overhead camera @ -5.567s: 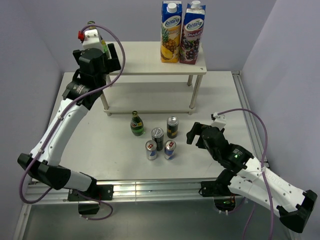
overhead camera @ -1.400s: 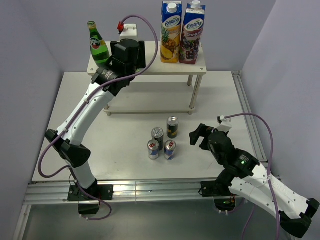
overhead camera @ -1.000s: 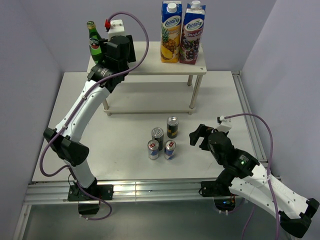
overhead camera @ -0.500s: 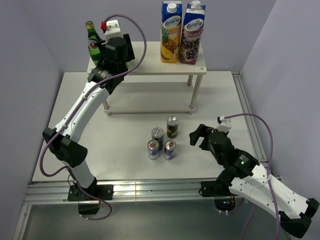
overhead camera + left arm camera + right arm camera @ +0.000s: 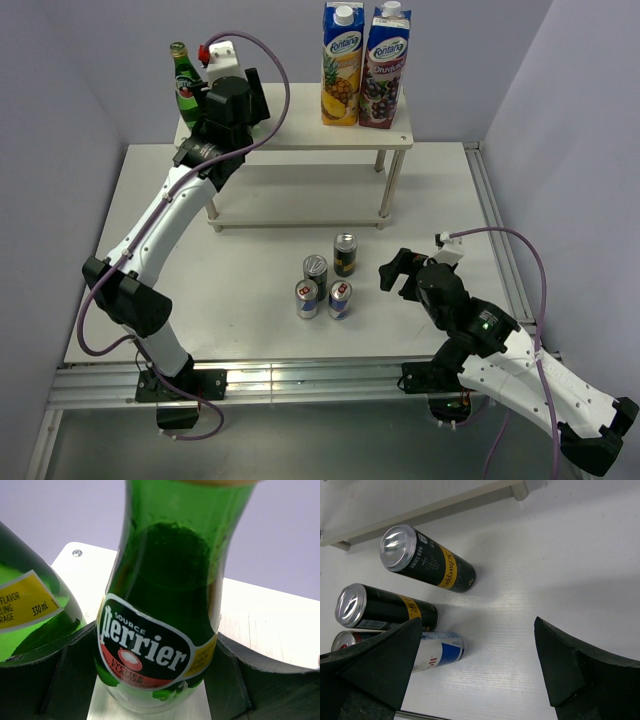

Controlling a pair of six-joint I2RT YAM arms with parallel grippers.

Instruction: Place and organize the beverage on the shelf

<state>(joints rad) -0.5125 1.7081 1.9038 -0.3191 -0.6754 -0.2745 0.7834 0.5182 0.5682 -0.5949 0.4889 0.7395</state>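
The shelf [image 5: 300, 128] stands at the back of the table. One green bottle [image 5: 183, 75] stands at the left end of its top board. My left gripper [image 5: 212, 95] is right beside it and opening around a second green bottle [image 5: 160, 630] with a red Perrier label; that bottle is hidden under the gripper in the top view. The first bottle [image 5: 25, 615] shows at the left of the left wrist view. Two dark slim cans [image 5: 345, 254] [image 5: 315, 276] and two blue-silver cans [image 5: 304, 298] [image 5: 340, 298] stand on the table. My right gripper [image 5: 398, 270] is open to their right.
Two tall juice cartons [image 5: 342, 65] [image 5: 385, 68] stand at the right end of the top board. The shelf's lower board [image 5: 300, 205] is bare. In the right wrist view the cans [image 5: 427, 560] lie left of my open gripper [image 5: 477, 660]. Table rails run along the right and near edges.
The bottle that stood on the table is now in my left gripper at the top board. Over the last second the left gripper slid left toward the first bottle. The right arm stayed still.
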